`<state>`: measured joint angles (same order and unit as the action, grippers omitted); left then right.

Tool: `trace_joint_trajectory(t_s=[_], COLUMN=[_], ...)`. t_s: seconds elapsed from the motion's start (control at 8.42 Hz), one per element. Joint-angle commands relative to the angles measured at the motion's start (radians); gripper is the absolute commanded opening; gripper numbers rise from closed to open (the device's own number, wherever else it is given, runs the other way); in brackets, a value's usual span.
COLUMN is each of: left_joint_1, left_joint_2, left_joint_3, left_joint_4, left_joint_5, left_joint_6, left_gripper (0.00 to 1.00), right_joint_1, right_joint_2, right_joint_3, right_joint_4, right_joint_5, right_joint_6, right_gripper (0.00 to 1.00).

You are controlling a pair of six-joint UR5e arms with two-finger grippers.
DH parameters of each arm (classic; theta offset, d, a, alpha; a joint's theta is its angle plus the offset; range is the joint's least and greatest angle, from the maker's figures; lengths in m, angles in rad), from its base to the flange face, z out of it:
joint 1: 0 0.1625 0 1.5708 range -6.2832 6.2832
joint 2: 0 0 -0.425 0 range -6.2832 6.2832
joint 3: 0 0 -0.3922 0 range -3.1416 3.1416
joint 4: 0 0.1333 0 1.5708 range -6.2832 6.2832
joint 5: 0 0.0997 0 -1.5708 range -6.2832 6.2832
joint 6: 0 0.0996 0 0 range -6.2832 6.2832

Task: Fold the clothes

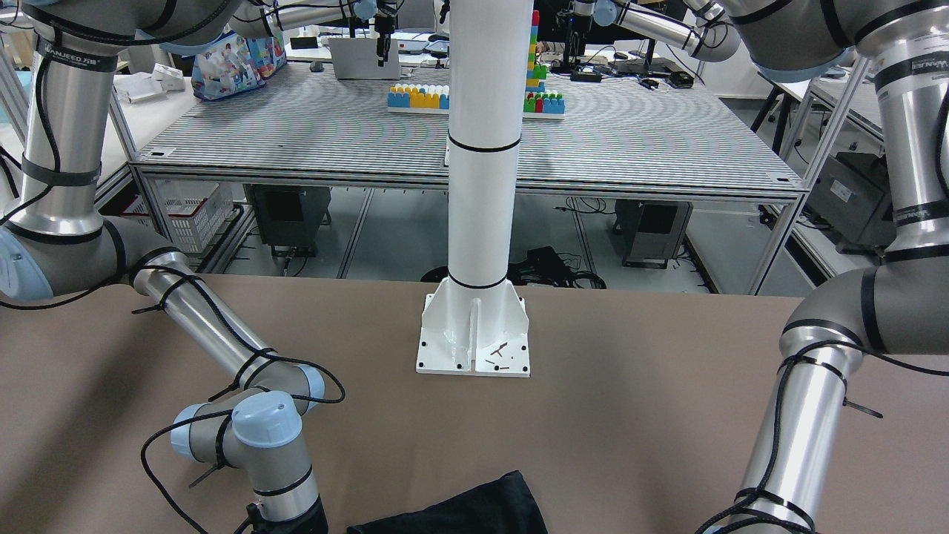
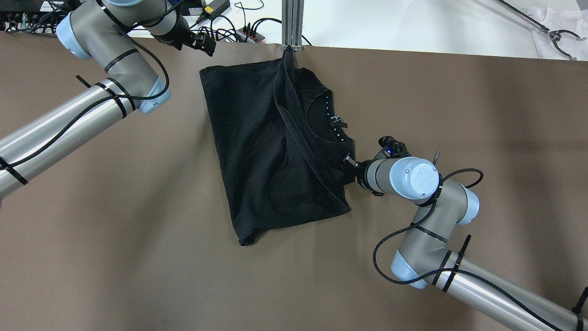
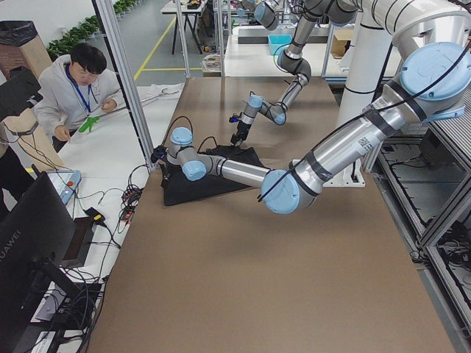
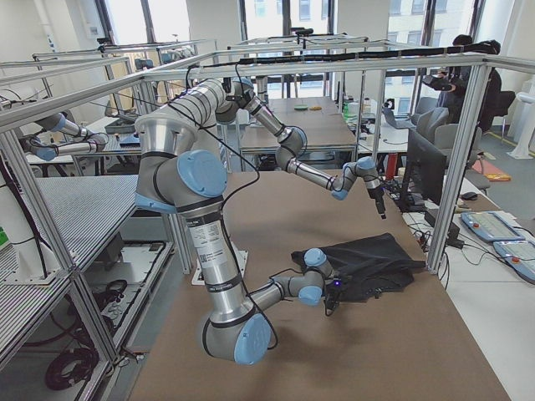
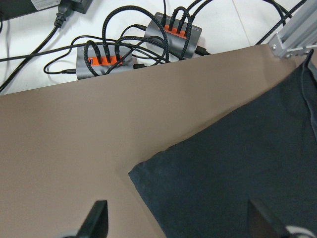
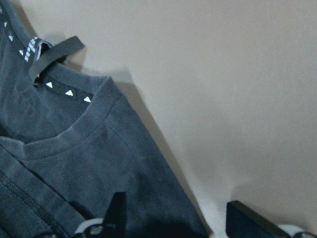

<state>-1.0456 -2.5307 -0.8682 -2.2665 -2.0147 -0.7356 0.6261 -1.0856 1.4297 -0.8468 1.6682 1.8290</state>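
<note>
Brown worktop (image 2: 459,92), part-folded black T-shirt (image 2: 257,151), two claws.
Shirt's long axis runs away from the robot; right claw (image 2: 347,166), spread, sits over its collar-side edge, nearer than the left claw (image 2: 205,45), spread empty off its far-left corner. Both wrist views show cloth between fingers (image 6: 118,208).

Bright, even light; soft shadows lie on the table (image 2: 138,276); the shirt (image 6: 74,148) blurs in the right wrist view.

A black T-shirt (image 2: 262,147) lies partly folded on the brown table, its triangle-trimmed collar showing.
</note>
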Motion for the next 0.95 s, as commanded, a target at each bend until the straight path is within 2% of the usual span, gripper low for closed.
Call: trace_joint_trajectory(t_s=[0.0, 0.12, 0.24, 0.36, 0.47, 0.83], left_joint_1=[0.001, 0.001, 0.001, 0.001, 0.001, 0.001], left_joint_2=[0.004, 0.006, 0.006, 0.007, 0.007, 0.009], left_joint_3=[0.000, 0.000, 0.000, 0.000, 0.000, 0.000], left_joint_4=[-0.001, -0.001, -0.002, -0.001, -0.002, -0.002], left_joint_5=[0.002, 0.002, 0.002, 0.002, 0.002, 0.002], left_joint_6=[0.001, 0.001, -0.002, -0.005, -0.005, -0.013], left_gripper=[1.00, 1.00, 1.00, 1.00, 1.00, 1.00], right_joint_1=[-0.011, -0.011, -0.011, -0.009, -0.009, -0.013], right_joint_2=[0.007, 0.003, -0.002, -0.005, -0.008, -0.088], right_joint_3=[0.006, 0.008, 0.014, 0.024, 0.043, 0.138], right_joint_4=[-0.009, -0.009, -0.009, -0.009, -0.011, -0.012], right_joint_5=[-0.010, -0.015, -0.016, -0.016, -0.015, -0.013], right_joint_6=[0.012, 0.012, 0.012, 0.012, 0.012, 0.010], right_gripper=[0.37, 0.37, 0.31, 0.09, 0.00, 0.00])
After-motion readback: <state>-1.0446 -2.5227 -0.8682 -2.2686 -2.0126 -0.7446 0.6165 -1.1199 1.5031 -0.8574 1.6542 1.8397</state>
